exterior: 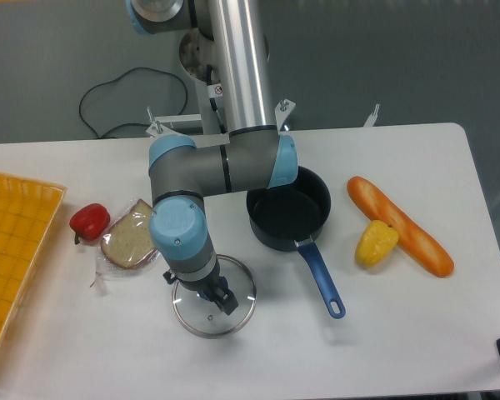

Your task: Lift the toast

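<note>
Nearest us, a glass lid lies flat on the tabletop, w/ the hand directly over it; it's open. Left of the arm, the toast sits in its clear wrap, a red pepper just beside. Further back: blue-handled pan, baguette, yellow pepper.

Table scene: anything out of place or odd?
Only one thing: the glass lid lies flat on the table, off its black pot, and the gripper sits over it rather than over the toast. Nothing looks spilled or damaged.
</note>
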Action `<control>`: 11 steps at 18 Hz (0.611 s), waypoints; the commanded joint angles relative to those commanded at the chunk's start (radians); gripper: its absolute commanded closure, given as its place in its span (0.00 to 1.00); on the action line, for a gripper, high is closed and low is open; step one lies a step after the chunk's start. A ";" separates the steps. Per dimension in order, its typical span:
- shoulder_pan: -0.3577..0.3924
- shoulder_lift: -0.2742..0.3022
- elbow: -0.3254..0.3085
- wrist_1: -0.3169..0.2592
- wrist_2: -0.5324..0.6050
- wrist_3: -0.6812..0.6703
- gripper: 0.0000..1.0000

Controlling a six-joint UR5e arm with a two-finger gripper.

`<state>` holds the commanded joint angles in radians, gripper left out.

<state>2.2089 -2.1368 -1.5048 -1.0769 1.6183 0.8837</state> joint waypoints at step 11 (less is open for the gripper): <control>-0.015 -0.012 0.000 0.025 0.003 -0.072 0.00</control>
<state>2.1936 -2.1491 -1.5048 -1.0523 1.6214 0.8115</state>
